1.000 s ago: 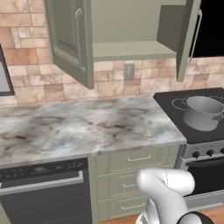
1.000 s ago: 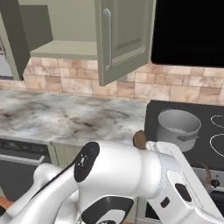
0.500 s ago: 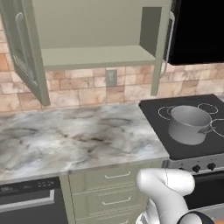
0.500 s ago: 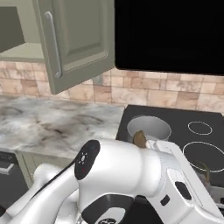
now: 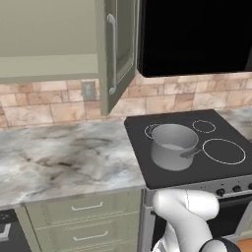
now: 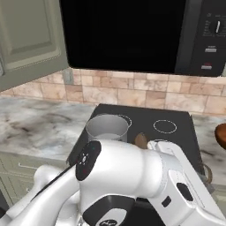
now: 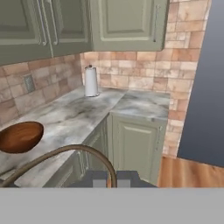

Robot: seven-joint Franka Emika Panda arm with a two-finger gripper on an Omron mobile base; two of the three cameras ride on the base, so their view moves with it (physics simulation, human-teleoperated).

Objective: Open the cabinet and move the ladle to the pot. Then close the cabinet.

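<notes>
Kitchen counter w/ black cooktop (image 5: 231, 170): pot (image 5: 173, 145) sits on near-left burner, mouth up, short handle pointing right. Cabinet (image 5: 116, 54) door hangs open, upper left. Gripper (image 7: 112, 178) jaws nearly closed on ladle (image 7: 65, 153) handle, which arcs left from fingers. Judgement: pot lies ahead of arm; ladle bowl must come down over its mouth.

The arm (image 6: 132, 176) is glossy white, built of thick rounded segments that swell like smooth capsules. Dark grey to black bands and discs mark the joints: one flat black oval cap with small pale dots sits on the side of a segment, and a black ring shows under the big link. Nearer the wrist the shell turns boxier, with small dark oval insets. The tool (image 7: 112, 178) ends in two small dark grey finger tips.
</notes>
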